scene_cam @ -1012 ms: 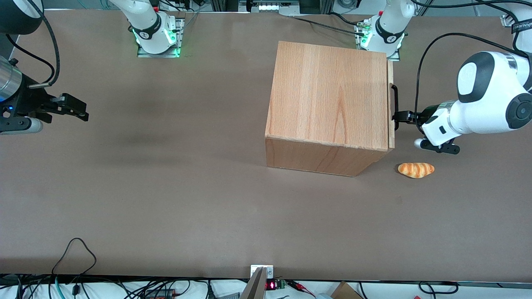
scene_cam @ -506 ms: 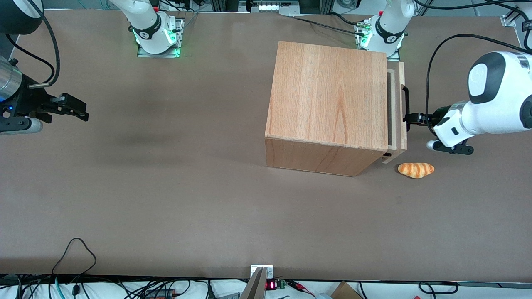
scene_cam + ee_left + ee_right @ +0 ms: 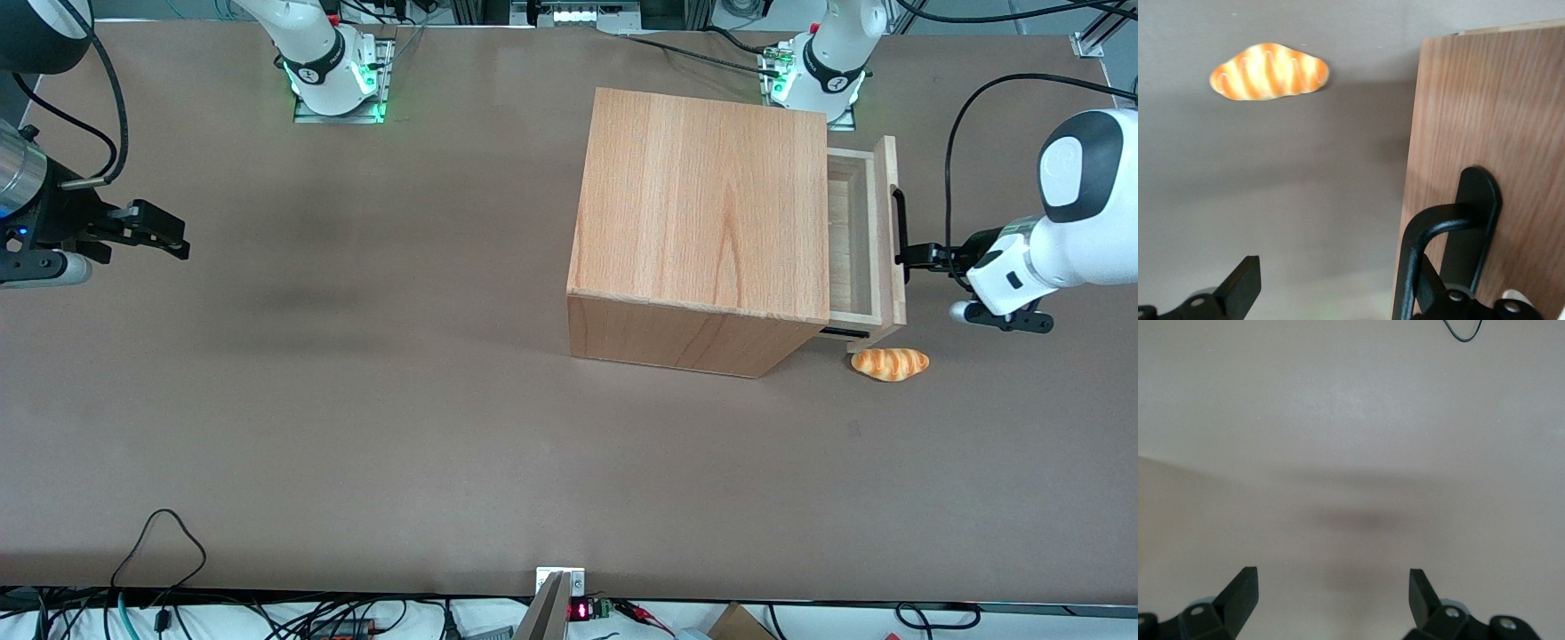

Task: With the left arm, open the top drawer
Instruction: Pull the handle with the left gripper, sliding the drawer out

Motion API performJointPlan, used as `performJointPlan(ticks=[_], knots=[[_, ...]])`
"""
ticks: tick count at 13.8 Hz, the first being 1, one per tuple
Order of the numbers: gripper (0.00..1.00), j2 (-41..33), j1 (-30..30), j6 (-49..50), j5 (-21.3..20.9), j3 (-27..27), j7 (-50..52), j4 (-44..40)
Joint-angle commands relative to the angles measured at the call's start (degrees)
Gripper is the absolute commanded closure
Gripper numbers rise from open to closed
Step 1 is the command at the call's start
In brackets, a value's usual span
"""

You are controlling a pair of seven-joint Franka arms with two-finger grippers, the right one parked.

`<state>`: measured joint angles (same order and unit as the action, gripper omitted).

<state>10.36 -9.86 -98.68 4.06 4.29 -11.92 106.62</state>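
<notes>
At the working arm's end of the brown table [image 3: 400, 400], the top drawer [image 3: 858, 240] now stands partly out of the wooden cabinet [image 3: 702, 196], with its pale plank bottom and side rails showing between the cabinet's face and the thick front panel. Half a second ago only a narrow slot of the tray was open, and a second ago the panel sat almost flush against the cabinet, so the drawer has slid steadily outward.

The left arm [image 3: 1067, 240] has drawn back with it toward the table's edge. Its white shell sits farther from the cabinet than in either earlier picture. The gripper [image 3: 909, 256] is level with the drawer front, at the black bar handle [image 3: 898, 236], just as it was before.

In the left wrist view the gripper [image 3: 1335, 273] is spread wide. One finger [image 3: 1245, 283] hangs over bare table, well clear of the wood. The other is tucked in at the handle [image 3: 1475, 200], against the front panel [image 3: 1498, 107], so it hooks the bar and nothing is pinched between the two.

A striped bread roll [image 3: 890, 363] lies on the table, nearer to the front camera than the drawer. It has not moved, but the drawer's front corner now reaches over close to it. The roll [image 3: 1269, 71] also shows in the wrist view, apart from the panel.
</notes>
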Motion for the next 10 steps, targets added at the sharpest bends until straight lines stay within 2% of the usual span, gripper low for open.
performJointPlan(ticks=[1,4,10], knots=[[0.0,0.54,-1.3,0.24,-2.3,0.19,-1.61,-1.76],[0.0,0.71,-2.17,-0.64,-3.88,0.19,-2.31,-1.85],[0.0,2.03,-5.07,-2.48,-3.88,0.19,-4.41,-1.94]])
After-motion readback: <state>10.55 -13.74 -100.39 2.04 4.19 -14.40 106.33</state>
